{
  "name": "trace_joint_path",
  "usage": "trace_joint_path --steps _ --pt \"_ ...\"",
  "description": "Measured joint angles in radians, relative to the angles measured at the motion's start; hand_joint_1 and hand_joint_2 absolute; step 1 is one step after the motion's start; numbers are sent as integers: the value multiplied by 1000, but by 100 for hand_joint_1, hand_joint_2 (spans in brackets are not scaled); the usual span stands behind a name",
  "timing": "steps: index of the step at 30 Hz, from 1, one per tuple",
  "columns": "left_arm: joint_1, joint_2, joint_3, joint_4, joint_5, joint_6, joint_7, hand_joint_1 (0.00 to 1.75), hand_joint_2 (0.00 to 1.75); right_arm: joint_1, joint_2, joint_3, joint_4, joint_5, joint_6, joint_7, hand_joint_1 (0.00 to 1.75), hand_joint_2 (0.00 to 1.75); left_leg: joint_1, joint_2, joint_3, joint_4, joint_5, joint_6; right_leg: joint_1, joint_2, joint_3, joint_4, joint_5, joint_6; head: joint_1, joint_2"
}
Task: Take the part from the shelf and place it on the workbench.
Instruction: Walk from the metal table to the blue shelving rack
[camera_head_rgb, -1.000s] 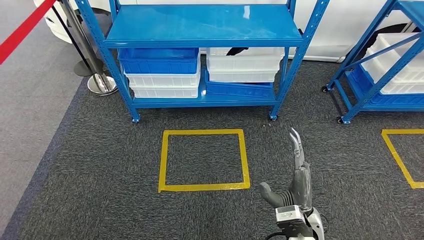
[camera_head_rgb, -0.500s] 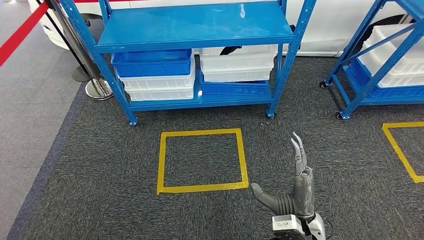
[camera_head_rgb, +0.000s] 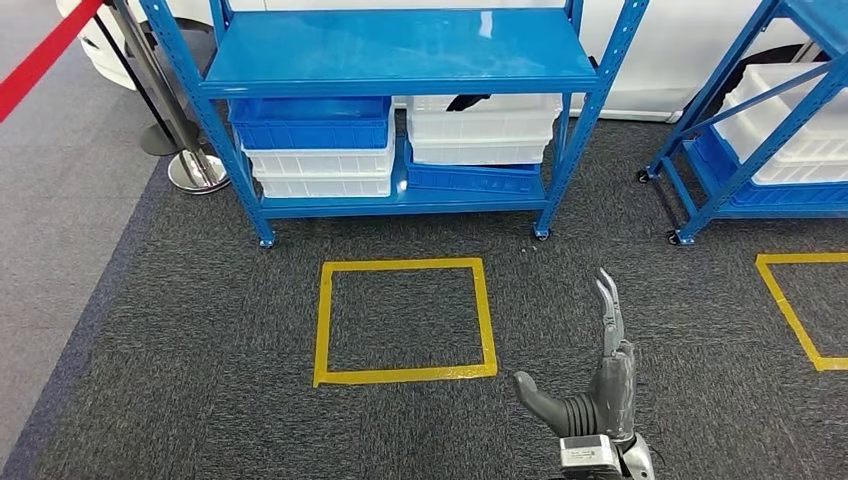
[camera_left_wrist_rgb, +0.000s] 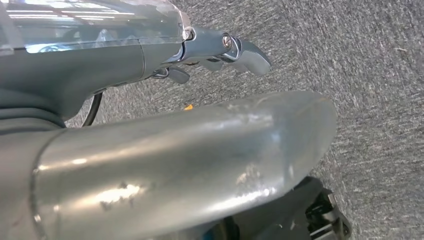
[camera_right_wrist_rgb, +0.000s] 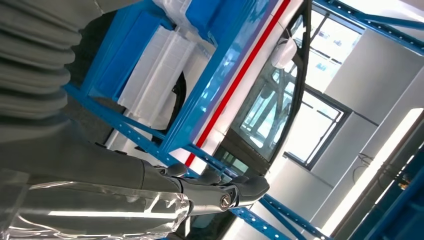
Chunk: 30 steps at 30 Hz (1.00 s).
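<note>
A blue metal shelf (camera_head_rgb: 400, 50) stands ahead in the head view. On its lower level sit stacked blue and white bins (camera_head_rgb: 320, 150). A dark part (camera_head_rgb: 467, 101) pokes out of the upper white bin (camera_head_rgb: 485, 125), half hidden under the top board. My right hand (camera_head_rgb: 600, 390) is raised low in the picture, well short of the shelf, with fingers straight, thumb apart and nothing in it. The right wrist view has that hand (camera_right_wrist_rgb: 150, 190) before the shelf's bins (camera_right_wrist_rgb: 160, 75). My left hand (camera_left_wrist_rgb: 150, 55) hangs over the carpet, its fingers (camera_left_wrist_rgb: 245, 52) stretched out and holding nothing.
A yellow taped square (camera_head_rgb: 405, 320) marks the dark carpet between me and the shelf; another (camera_head_rgb: 795, 310) lies at the right. A second blue rack (camera_head_rgb: 740, 170) with bins stands at the right. A red belt (camera_head_rgb: 45, 55) and its post base (camera_head_rgb: 197, 170) are at the left.
My view has swayed a little, the shelf drifting left and back. My right hand has shifted slightly, fingers still straight.
</note>
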Motion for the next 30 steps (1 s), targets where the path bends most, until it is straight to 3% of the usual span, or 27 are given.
trace_joint_path --steps 2,3,6,8,11,12,13,14,15,17,19,22,24,27,28,30 --pt "0 -1 0 0 2 -2 -6 0 0 0 0 0 -5 -3 0 -4 0 0 -3 -1 1 4 -4 -6 3 -3 68 -136 54 -8 0 0" --pt "-1 -2 0 0 6 -5 -12 0 0 1 1 0 -8 -5 0 -5 0 0 -5 -1 1 7 -6 -11 5 -4 86 -177 65 -13 0 0" --pt "-2 -2 6 0 27 -17 -30 0 0 4 3 0 -12 -18 2 -5 0 0 -7 0 -1 9 -8 -28 8 -3 91 -194 66 -27 -1 0" --pt "-2 -2 16 0 47 -25 -31 0 0 5 4 -1 -14 -29 4 -5 0 0 -5 -1 -11 36 -31 -38 4 -3 93 -199 69 -40 -3 0" --pt "-2 -2 45 0 90 -41 -20 0 0 7 7 -2 -17 -41 7 -5 0 0 -1 -2 -89 214 -126 -49 3 -4 93 -202 71 -51 -8 0" --pt "-2 -2 56 0 103 -47 -14 0 0 7 8 -2 -17 -44 9 -5 0 0 0 -2 -117 274 -146 -51 3 -4 93 -201 70 -52 -8 0" --pt "-2 -2 67 0 116 -53 -7 0 0 8 8 -2 -17 -46 11 -5 0 0 0 -2 -131 303 -148 -52 4 -3 93 -201 69 -52 -8 0" --pt "-2 -2 78 0 130 -58 0 0 0 8 8 -3 -17 -49 14 -5 0 0 0 -2 -126 292 -129 -51 4 -2 94 -200 67 -52 -8 0" --pt "-2 -2 88 0 144 -63 6 0 0 8 8 -3 -17 -50 16 -5 0 0 0 -2 -103 243 -96 -47 4 -1 97 -200 64 -51 -8 0" --pt "-4 -1 113 0 164 -68 14 0 0 8 10 -3 -17 -53 21 -5 0 0 -2 -2 -33 98 -37 -36 7 0 102 -198 56 -45 -8 0" --pt "-7 -1 131 0 171 -65 16 0 0 8 12 -4 -17 -53 21 -5 0 0 -7 -1 5 13 -31 -24 9 1 106 -201 47 -32 -7 0" --pt "-6 -1 142 0 171 -55 16 0 0 8 13 -6 -17 -54 22 -4 0 0 -6 -4 24 -8 -42 -8 8 -1 110 -181 54 -12 -8 0" --pt "-5 -1 148 0 171 -53 16 0 0 7 13 -9 -17 -54 23 -4 0 0 -2 -6 47 -11 -46 2 5 -3 83 -124 37 -2 -4 0" --pt "-6 -2 151 0 165 -48 17 0 0 9 13 -13 -17 -54 24 -4 0 0 -2 -5 76 -11 -68 5 1 -3 -44 55 -26 5 0 0" --pt "-5 -2 152 0 163 -46 18 0 0 11 13 -14 -17 -54 26 -4 0 0 -1 -6 89 -11 -79 4 1 -3 -82 89 -36 7 0 0" --pt "-3 -2 152 0 159 -43 19 0 0 13 13 -18 -17 -54 31 -3 0 0 2 -8 123 -12 -106 0 1 -4 -108 56 -14 7 0 0"
